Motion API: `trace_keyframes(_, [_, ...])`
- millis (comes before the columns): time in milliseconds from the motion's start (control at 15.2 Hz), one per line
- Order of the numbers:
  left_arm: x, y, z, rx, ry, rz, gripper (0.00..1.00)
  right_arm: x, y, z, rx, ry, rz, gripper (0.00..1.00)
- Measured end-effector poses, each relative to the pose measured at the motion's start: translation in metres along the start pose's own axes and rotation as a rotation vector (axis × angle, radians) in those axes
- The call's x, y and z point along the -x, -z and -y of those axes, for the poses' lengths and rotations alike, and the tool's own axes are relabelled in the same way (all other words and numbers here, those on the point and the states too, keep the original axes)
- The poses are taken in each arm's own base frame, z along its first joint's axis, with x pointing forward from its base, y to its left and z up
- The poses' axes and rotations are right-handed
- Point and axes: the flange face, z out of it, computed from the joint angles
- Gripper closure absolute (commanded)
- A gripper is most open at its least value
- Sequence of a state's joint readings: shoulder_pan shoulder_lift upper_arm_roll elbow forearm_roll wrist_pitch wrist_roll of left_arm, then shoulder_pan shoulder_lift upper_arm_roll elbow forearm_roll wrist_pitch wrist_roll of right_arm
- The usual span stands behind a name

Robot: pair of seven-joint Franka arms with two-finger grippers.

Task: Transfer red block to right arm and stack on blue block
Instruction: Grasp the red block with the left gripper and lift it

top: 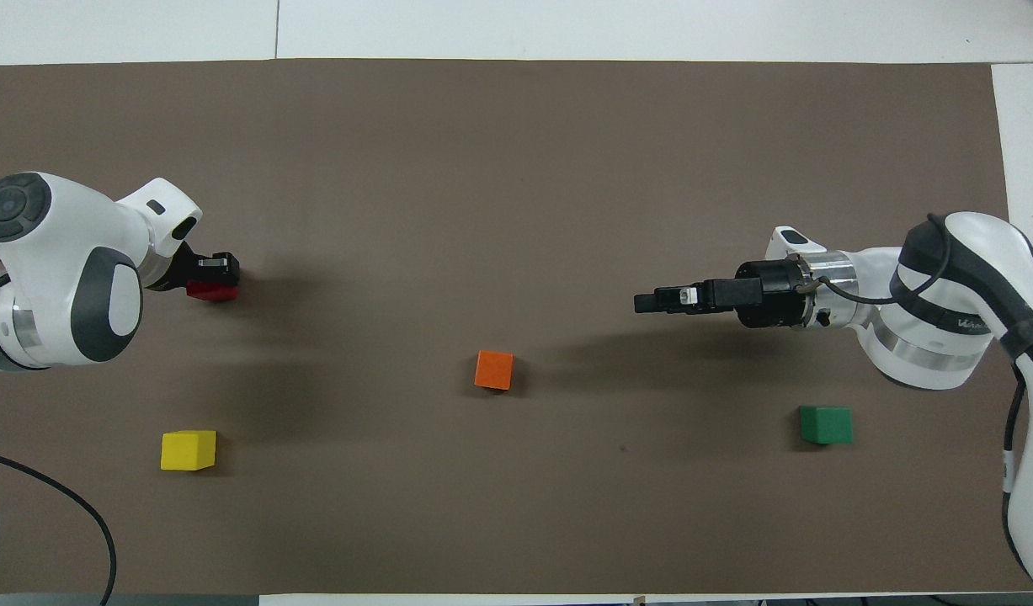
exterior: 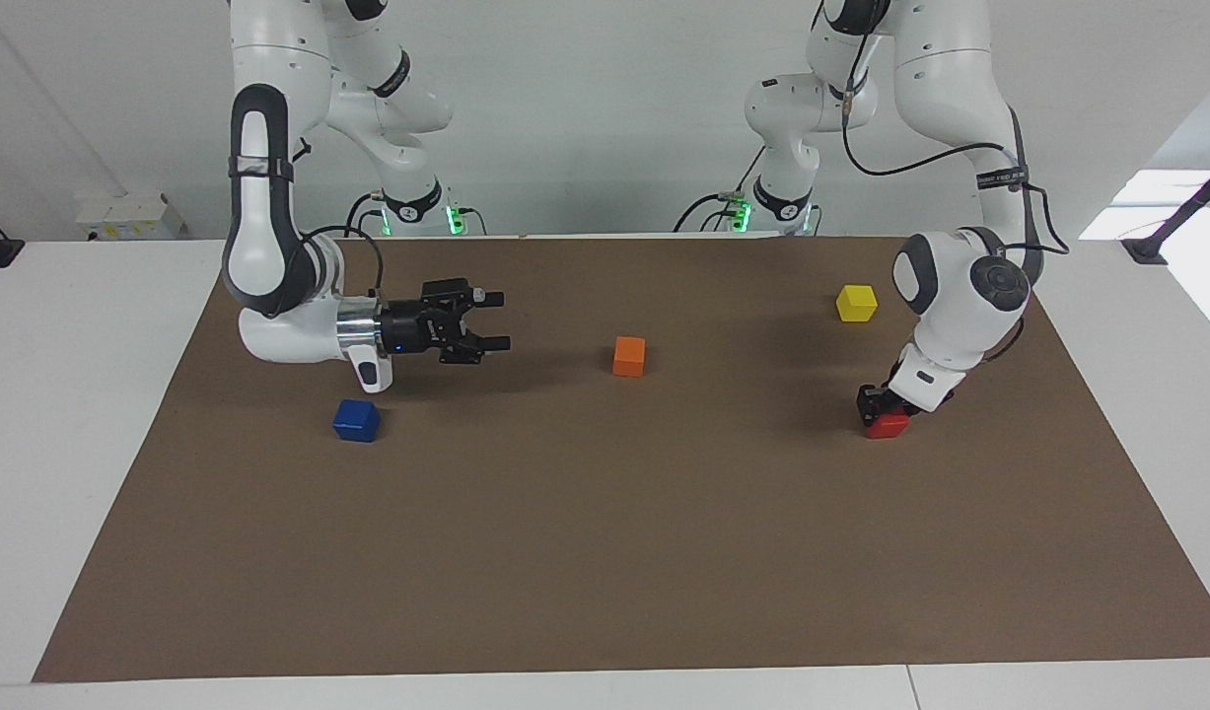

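Note:
The red block lies on the brown mat toward the left arm's end. My left gripper is down on it and covers its top; in the overhead view the left gripper hides the block's farther half. My right gripper lies level above the mat, open and empty, and points toward the orange cube. It also shows in the overhead view. The blue block sits on the mat beside the right wrist, farther from the robots. It is hidden under the right arm in the overhead view.
The orange cube sits mid-mat. A yellow cube lies nearer to the robots than the red block. A green cube lies at the right arm's end, hidden in the facing view. White table surrounds the mat.

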State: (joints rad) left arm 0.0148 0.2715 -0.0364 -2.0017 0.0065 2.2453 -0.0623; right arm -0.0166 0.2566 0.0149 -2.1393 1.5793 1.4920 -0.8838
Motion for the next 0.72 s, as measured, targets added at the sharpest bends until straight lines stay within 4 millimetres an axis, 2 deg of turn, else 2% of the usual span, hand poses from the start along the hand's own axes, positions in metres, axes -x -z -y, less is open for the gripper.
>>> trace_keyframes(131, [-0.002, 0.022, -0.007, -0.001, 0.065, 0.044, 1.00, -0.002, -0.026, 0.001, -0.073, -0.004, -0.001, 0.00])
trace_keyframes(328, [0.011, 0.077, -0.025, 0.073, 0.150, 0.139, 1.00, 0.002, -0.065, -0.004, -0.231, -0.038, 0.016, 0.00])
trace_keyframes(460, [0.030, 0.119, -0.039, 0.136, 0.219, 0.193, 1.00, 0.006, -0.075, -0.012, -0.317, -0.063, 0.035, 0.00])
trace_keyframes(722, [0.080, 0.200, -0.079, 0.257, 0.378, 0.259, 1.00, 0.013, -0.078, -0.032, -0.522, -0.112, 0.056, 0.00])
